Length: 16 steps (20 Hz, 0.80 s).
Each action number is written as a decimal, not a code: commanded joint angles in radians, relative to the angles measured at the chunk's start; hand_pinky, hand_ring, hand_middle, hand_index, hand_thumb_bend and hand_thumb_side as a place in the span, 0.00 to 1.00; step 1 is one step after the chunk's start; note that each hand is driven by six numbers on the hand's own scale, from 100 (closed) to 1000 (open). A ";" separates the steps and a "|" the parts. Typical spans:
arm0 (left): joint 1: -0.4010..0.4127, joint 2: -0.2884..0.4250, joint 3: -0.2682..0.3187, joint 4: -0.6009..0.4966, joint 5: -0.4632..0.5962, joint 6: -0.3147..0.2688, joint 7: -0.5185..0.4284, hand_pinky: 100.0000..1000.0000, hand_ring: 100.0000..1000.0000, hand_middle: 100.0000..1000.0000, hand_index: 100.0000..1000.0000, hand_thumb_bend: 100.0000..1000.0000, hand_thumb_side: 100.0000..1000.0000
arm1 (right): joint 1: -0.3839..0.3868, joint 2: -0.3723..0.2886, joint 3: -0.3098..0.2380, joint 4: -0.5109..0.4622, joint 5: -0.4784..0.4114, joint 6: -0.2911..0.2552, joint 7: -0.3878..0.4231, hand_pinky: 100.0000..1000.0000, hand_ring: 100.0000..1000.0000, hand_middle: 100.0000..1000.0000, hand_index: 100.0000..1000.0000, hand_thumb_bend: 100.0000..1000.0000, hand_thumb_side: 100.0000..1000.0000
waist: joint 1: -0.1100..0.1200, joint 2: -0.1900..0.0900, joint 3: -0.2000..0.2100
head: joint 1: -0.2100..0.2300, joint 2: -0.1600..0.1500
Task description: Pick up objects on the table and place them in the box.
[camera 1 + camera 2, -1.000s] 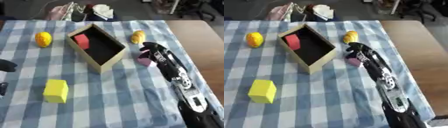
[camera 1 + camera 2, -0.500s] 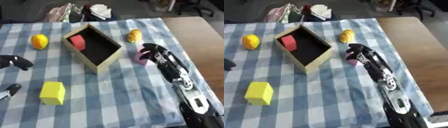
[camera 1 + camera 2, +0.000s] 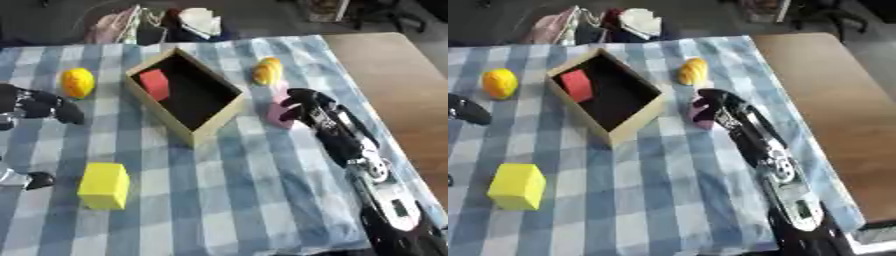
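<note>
I had my right hand (image 3: pixel 308 106) curled against the pink block (image 3: pixel 280 114), beside the box (image 3: pixel 217 116) holding a red block (image 3: pixel 155 84).

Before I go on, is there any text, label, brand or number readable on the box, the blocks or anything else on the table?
None readable.
Wooden box: no marking.
Red block inside it, yellow block, pink block at the right hand: plain faces.
Items beyond the far edge of the table: too blurred to tell any print.
</note>
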 commanded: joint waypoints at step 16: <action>-0.031 -0.099 -0.091 0.098 -0.320 -0.345 -0.098 0.81 0.76 0.82 0.91 0.50 0.58 | -0.014 0.000 0.000 -0.014 -0.005 -0.002 0.004 0.74 0.58 0.64 0.80 0.00 0.65 | -0.008 -0.023 -0.005 | 0.001 0.002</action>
